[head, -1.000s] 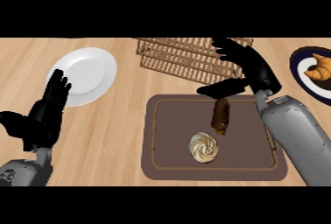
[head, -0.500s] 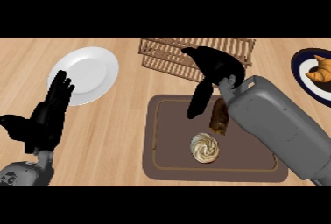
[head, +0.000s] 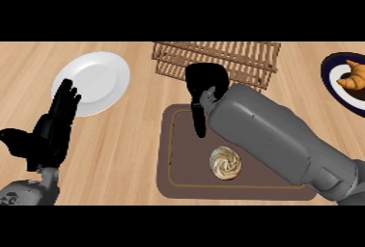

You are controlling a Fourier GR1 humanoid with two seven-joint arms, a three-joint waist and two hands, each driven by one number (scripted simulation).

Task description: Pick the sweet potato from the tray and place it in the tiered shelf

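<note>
The brown rectangular tray (head: 179,179) lies on the light wooden counter (head: 135,125), toward its near edge. The robot's right hand (head: 204,87) hangs over the tray's far edge, back of the hand upward, fingers pointing down; whether they are curled round anything cannot be told. The broad grey right forearm (head: 274,135) covers much of the tray's right side. The sweet potato cannot be seen; it may be hidden under that hand and forearm. A round swirled pastry (head: 225,163) sits near the tray's middle. The slatted wooden tiered shelf (head: 235,58) stands at the counter's far edge, just beyond the tray. A round white plate (head: 103,79) lies toward the far left corner. A dark blue plate (head: 335,79) with a golden croissant (head: 353,77) sits at the right edge. The left hand (head: 50,132) rests near the left edge, fingers straight and together.
</note>
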